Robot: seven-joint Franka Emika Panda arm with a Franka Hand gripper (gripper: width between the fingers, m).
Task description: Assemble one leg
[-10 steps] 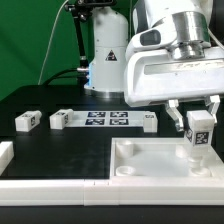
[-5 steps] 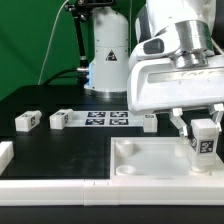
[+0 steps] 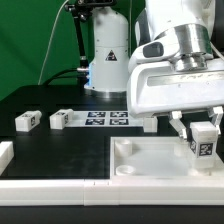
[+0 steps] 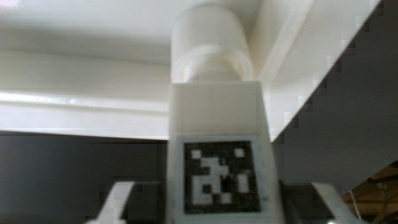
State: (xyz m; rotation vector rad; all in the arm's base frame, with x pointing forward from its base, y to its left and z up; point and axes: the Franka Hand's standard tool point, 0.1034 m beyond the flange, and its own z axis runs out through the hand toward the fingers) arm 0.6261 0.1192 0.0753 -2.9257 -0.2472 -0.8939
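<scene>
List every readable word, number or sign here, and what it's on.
No words or numbers are readable.
Warning triangle on the robot base: symbol too small to read.
Black-and-white tags on the leg and marker board: patterns only, no text.

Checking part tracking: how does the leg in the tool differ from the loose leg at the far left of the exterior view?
Pose: the held leg stands upright, while the loose leg lies on its side. Place: the held leg is clamped in the tool over the white panel, and the loose leg sits free on the black table. Both are small white blocks with a black-and-white tag.
</scene>
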